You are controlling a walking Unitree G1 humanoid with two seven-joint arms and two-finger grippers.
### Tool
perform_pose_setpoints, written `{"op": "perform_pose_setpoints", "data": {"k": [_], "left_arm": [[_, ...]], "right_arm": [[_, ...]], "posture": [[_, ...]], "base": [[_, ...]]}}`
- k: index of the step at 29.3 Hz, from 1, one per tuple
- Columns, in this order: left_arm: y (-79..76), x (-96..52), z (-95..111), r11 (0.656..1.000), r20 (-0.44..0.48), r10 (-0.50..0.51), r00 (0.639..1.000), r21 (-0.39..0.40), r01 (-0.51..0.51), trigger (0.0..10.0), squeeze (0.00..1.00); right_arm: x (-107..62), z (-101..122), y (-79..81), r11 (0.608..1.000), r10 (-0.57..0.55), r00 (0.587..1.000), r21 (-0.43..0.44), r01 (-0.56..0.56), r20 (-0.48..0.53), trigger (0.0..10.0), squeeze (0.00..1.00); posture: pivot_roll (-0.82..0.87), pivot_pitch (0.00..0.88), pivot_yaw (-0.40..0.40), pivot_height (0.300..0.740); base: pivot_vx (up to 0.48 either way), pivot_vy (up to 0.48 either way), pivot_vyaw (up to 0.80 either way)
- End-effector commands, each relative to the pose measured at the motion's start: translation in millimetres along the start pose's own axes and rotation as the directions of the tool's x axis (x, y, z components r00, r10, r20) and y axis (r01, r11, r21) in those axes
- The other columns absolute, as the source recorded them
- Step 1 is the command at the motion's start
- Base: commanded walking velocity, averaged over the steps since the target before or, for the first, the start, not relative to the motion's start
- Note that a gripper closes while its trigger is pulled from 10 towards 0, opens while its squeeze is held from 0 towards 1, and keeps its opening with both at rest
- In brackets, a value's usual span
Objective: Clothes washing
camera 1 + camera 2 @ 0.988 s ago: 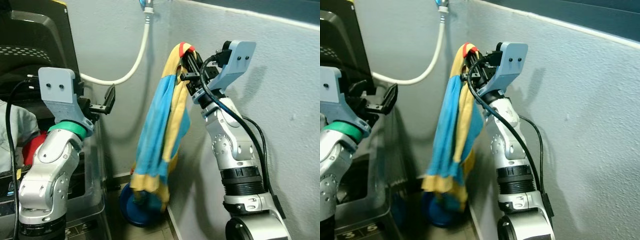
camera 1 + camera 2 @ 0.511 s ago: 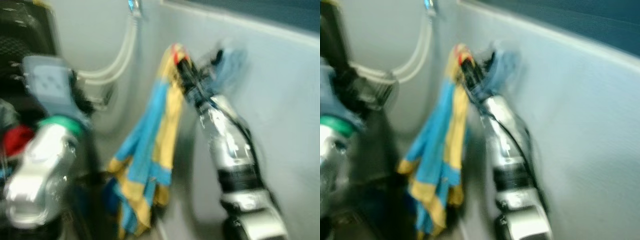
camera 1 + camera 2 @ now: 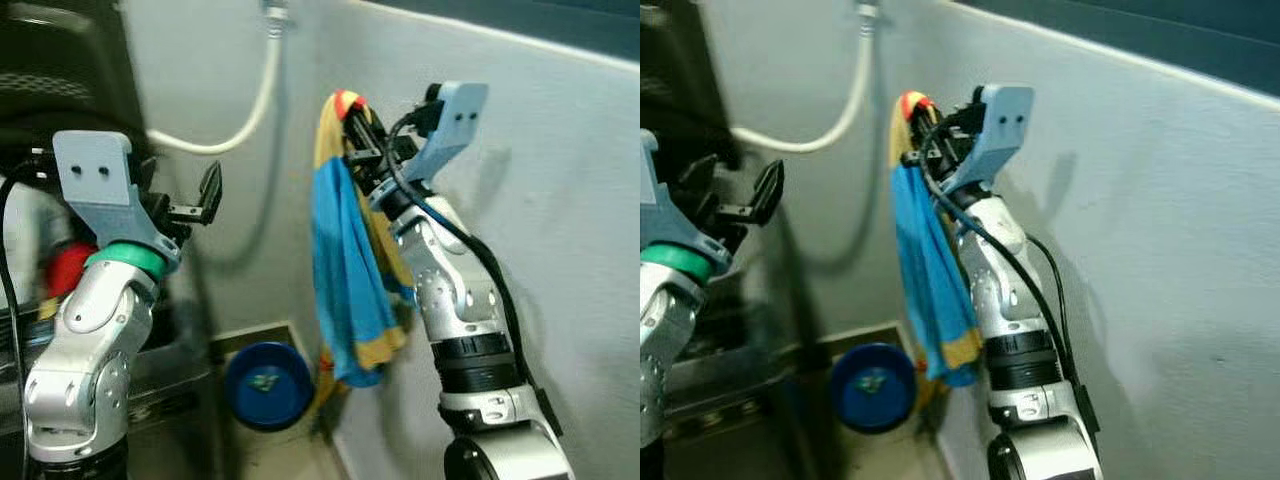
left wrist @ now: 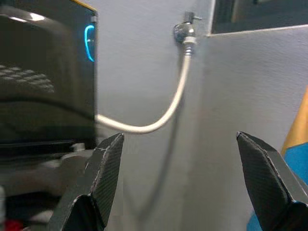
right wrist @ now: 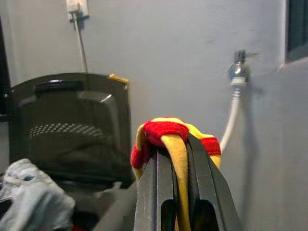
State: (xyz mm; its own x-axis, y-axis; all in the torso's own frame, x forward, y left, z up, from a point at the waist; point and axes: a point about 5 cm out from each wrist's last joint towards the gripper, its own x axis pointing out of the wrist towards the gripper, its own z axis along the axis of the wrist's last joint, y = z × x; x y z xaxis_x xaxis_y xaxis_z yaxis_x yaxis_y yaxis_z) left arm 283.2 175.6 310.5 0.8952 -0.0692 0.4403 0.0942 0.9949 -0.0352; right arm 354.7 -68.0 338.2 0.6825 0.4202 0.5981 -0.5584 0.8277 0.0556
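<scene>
A blue and yellow garment (image 3: 345, 270) with a red collar (image 5: 166, 132) hangs from my right gripper (image 3: 355, 125), which is shut on its top, raised high near the wall corner. The cloth drapes down against my right forearm. My left gripper (image 3: 205, 200) is held up at a similar height, open and with nothing in it, its two fingers (image 4: 103, 163) spread wide toward the wall. On the left stands the washing machine (image 5: 72, 120) with its dark lid up. Inside it lie a grey garment (image 5: 33, 197) and something red (image 3: 65, 270).
A white hose (image 3: 255, 110) curves down from a wall tap (image 4: 185, 31) to the machine. A blue basin (image 3: 265, 385) sits on the floor in the corner, below the hanging cloth. The grey wall (image 3: 560, 200) runs close along my right arm.
The view blurred and shifted as the camera moved. The garment's lower end swung from the left back against my right forearm, so the blue basin now shows in full.
</scene>
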Motion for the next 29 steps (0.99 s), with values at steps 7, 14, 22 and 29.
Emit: {"op": "perform_pose_setpoints", "data": {"k": [7, 14, 22, 29], "left_arm": [[-1.9, -0.9, 2.4, 1.000, 0.005, -0.006, 1.000, 0.004, 0.006, 10.0, 0.00], [7.2, 1.5, -2.7, 0.998, -0.056, 0.050, 0.997, 0.041, -0.048, 10.0, 0.00], [15.1, 2.3, -7.1, 0.991, -0.065, 0.115, 0.991, 0.076, -0.110, 10.0, 0.00], [11.2, 5.7, -7.9, 0.993, -0.072, 0.099, 0.993, 0.066, -0.094, 10.0, 0.00]], "right_arm": [[2.3, 8.1, -0.1, 1.000, 0.011, 0.999, -0.006, -0.010, 0.032, 10.0, 0.00], [1.9, 6.1, -0.4, 1.000, 0.007, 1.000, -0.001, -0.007, 0.028, 10.0, 0.00], [-2.8, -2.0, 0.2, 1.000, 0.006, 1.000, -0.006, -0.006, 0.000, 10.0, 0.00], [-5.8, -7.1, -1.8, 1.000, -0.002, 1.000, -0.010, 0.002, -0.020, 10.0, 0.00]], "posture": [[0.15, 0.006, -0.059, 0.740], [0.15, 0.004, -0.055, 0.740], [0.14, 0.004, -0.054, 0.740], [0.14, 0.005, -0.053, 0.740]], "base": [[0.000, 0.399, 0.00], [0.000, 0.192, 0.00], [0.000, -0.480, 0.00], [0.000, -0.137, 0.00]]}}
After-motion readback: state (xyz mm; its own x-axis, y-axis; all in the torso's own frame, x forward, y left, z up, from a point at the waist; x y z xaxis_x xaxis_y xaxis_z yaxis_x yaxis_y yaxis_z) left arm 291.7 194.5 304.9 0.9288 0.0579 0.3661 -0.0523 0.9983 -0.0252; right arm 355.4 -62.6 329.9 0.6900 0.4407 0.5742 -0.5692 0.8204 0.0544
